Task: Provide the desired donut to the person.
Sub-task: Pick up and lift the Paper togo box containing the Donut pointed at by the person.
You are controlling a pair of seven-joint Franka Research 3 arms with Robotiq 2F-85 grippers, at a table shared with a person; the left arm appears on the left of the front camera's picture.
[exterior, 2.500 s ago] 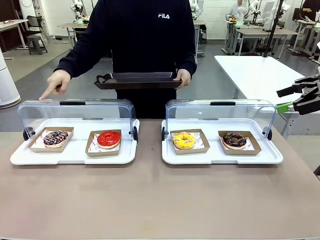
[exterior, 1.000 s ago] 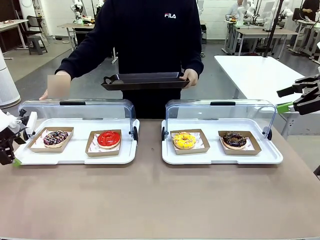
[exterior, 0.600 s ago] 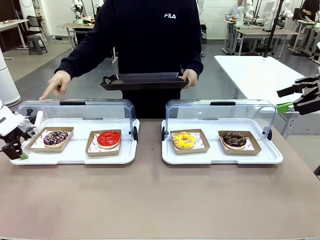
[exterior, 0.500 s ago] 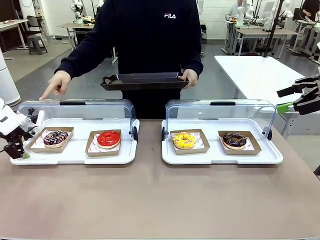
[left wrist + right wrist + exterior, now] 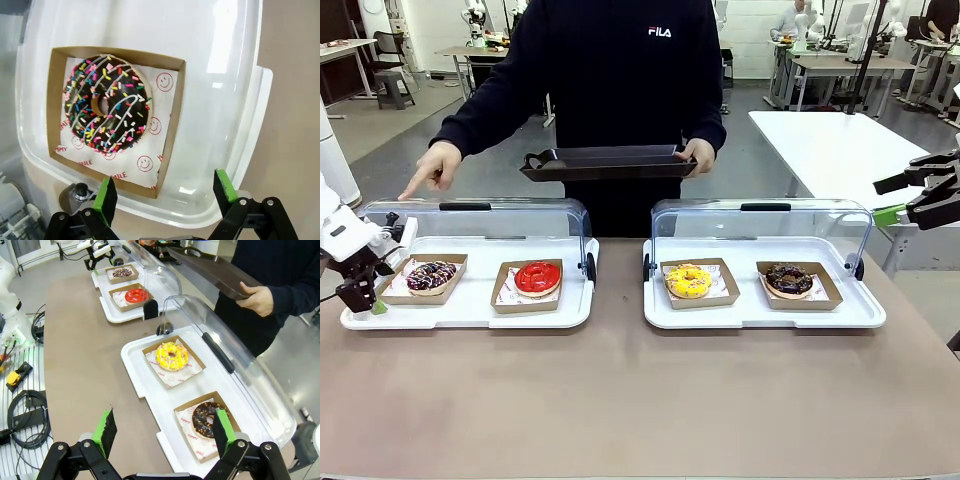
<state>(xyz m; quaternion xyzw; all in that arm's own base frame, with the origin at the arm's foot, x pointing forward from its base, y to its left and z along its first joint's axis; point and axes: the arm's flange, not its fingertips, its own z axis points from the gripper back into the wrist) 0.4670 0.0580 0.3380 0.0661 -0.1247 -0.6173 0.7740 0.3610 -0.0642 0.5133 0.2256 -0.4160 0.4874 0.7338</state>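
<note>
Beside the sprinkled donut (image 5: 430, 275), the left gripper (image 5: 362, 298) has arrived, jaws wide, matching the person's pointing hand (image 5: 435, 165); pickup likely next.

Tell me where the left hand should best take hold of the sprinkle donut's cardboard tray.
Probably the cardboard tray by its near wall, coming from the robot's side: the clear lid covers the back, and bare paper between that thin upright wall and the donut leaves room for one finger of the open left hand.
</note>
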